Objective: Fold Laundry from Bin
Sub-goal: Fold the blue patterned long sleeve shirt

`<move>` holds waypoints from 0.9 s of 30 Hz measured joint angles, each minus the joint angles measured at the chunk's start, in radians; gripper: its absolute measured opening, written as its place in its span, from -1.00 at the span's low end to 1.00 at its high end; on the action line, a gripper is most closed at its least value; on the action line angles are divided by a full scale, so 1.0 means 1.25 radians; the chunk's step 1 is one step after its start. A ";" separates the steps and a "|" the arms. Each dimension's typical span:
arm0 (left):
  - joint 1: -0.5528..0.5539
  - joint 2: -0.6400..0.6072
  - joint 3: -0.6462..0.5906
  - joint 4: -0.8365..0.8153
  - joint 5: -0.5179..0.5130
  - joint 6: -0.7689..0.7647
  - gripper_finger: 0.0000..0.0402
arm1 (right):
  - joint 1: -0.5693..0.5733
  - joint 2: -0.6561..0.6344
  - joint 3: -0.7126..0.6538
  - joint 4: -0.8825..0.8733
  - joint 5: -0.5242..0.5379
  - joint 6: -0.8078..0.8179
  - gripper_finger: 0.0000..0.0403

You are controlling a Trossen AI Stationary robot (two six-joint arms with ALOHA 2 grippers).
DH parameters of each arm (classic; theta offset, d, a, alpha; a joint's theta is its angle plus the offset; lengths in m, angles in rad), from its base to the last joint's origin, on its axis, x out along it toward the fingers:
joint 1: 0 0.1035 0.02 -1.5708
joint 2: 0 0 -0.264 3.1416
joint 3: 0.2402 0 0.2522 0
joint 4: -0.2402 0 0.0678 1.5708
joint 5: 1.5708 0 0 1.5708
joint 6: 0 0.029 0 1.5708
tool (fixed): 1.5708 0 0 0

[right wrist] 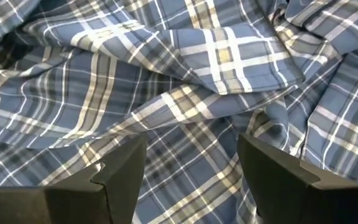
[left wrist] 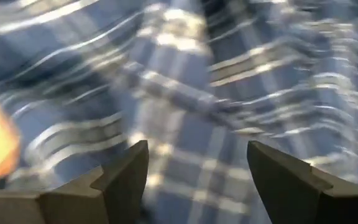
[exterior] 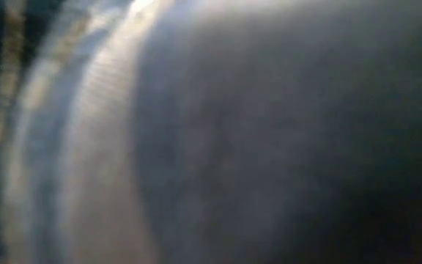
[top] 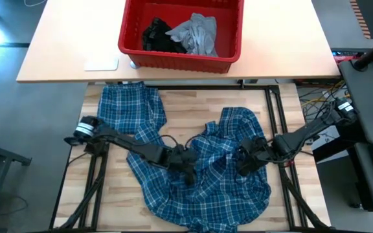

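1. High view: a light wooden table carries the plaid shirt, which lies rumpled across its middle, one part reaching the far left corner and the bulk bunched toward the near edge. Bare wood shows along the left and right edges and in the far right corner.
2. Beyond the far edge stands a tan desk. The red bin sits at its near edge with a grey garment and a black garment inside; a flat white pad lies left of it. Cables and equipment crowd the floor to the right.
3. The left gripper sits over the shirt's middle; the right gripper is over the folds to its right.
4. Low view: only a blur of grey and pale streaks, nothing identifiable.
5. Left wrist view: the fingers stand apart above plaid cloth, holding nothing.
6. Right wrist view: the fingers stand apart over creased plaid, nothing between them.
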 joint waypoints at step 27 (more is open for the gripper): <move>-0.070 0.213 0.275 -0.258 -0.060 0.263 -0.87 | 0.005 0.001 0.000 0.001 0.004 -0.031 0.22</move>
